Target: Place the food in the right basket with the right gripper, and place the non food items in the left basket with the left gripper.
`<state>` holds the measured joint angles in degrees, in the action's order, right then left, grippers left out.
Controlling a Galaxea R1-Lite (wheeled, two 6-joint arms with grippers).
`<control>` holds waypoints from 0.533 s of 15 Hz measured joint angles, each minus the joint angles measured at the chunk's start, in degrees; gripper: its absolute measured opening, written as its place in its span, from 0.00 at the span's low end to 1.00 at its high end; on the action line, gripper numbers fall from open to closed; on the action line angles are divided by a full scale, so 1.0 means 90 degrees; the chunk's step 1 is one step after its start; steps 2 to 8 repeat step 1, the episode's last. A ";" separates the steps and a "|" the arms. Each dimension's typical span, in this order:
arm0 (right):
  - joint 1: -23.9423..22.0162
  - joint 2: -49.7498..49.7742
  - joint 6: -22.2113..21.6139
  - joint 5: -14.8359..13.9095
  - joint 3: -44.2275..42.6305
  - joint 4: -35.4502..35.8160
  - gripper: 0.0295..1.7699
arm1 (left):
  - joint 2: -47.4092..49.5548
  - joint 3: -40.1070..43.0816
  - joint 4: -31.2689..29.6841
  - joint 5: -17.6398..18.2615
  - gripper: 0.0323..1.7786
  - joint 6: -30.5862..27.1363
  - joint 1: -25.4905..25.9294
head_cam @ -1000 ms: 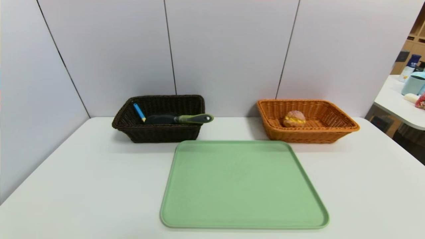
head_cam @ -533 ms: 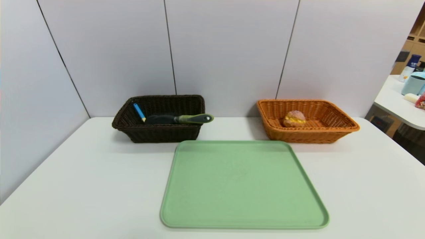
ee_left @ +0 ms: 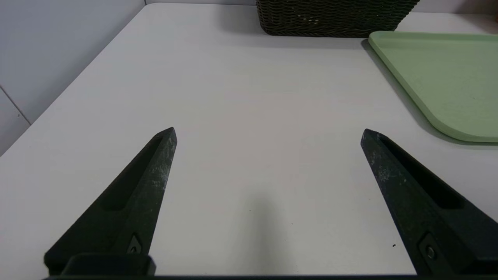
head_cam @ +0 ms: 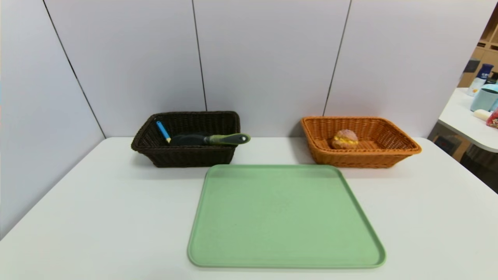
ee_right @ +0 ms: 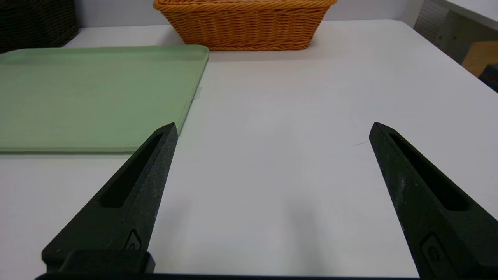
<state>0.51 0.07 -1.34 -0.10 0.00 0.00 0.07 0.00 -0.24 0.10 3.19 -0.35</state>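
Pinkish-brown round cream-puff bun [head_cam: 344,139] sits in the orange woven basket [head_cam: 404,144] far right; blue-handled spoon [head_cam: 163,131] and olive-handled black brush [head_cam: 210,139] lie in the dark brown woven basket [head_cam: 186,157] far left, brush handle overhanging its right rim. Green plastic tray [head_cam: 284,217] is bare, so sorting looks done. Left gripper [ee_left: 268,134] and right gripper [ee_right: 273,130] hang over the near white table [head_cam: 97,217], jaws wide apart, each basket far ahead.

A white table [head_cam: 97,217] stood against pale grey wall panels [head_cam: 268,58] divided by dark seams. At far right, a second white table [head_cam: 463,120] carried bottles before wooden shelving [head_cam: 486,50].
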 joint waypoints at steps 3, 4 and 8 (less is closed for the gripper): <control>0.0000 0.0000 -0.0012 0.0003 0.0000 0.0000 0.96 | 0.0000 0.0000 0.0000 -0.0003 0.95 0.0000 0.0000; 0.0000 0.0000 -0.0012 0.0003 0.0000 0.0000 0.96 | 0.0000 0.0000 0.0000 -0.0003 0.95 0.0000 0.0000; 0.0000 0.0000 -0.0012 0.0003 0.0000 0.0000 0.96 | 0.0000 0.0000 0.0000 -0.0003 0.95 0.0000 0.0000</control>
